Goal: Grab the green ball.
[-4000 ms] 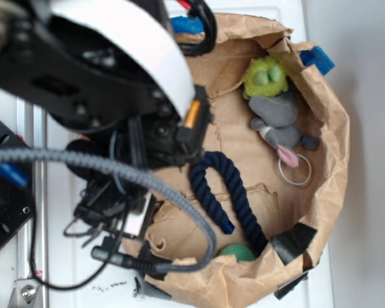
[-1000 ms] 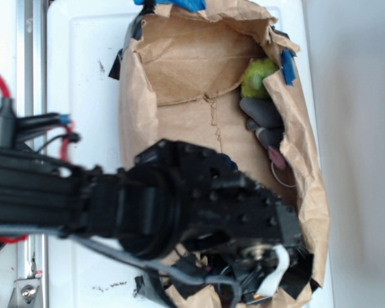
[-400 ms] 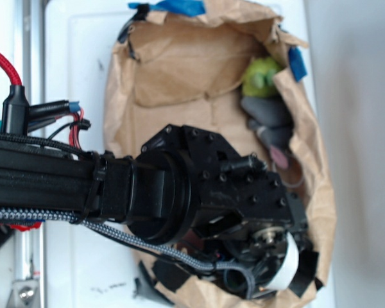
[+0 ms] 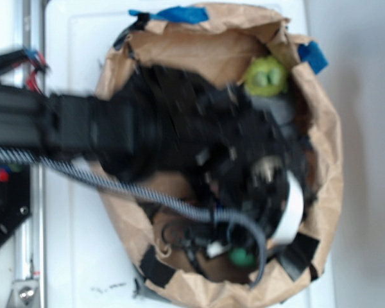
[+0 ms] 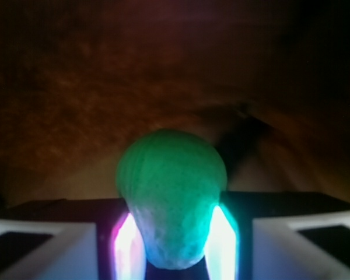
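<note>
two fingers (image 5: 131, 245) around green ball (image 5: 171, 186)

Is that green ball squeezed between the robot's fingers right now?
Yes, the wrist view shows the green ball pinched between the gripper fingers, touching both.

Crumpled brown paper bag (image 4: 324, 154) (matt); textured green ball (image 5: 170, 192).

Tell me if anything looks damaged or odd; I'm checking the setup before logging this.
The brown paper bag is torn and patched with blue and black tape. The green ball sits pinched between the gripper fingers, looking squashed out of round.
</note>
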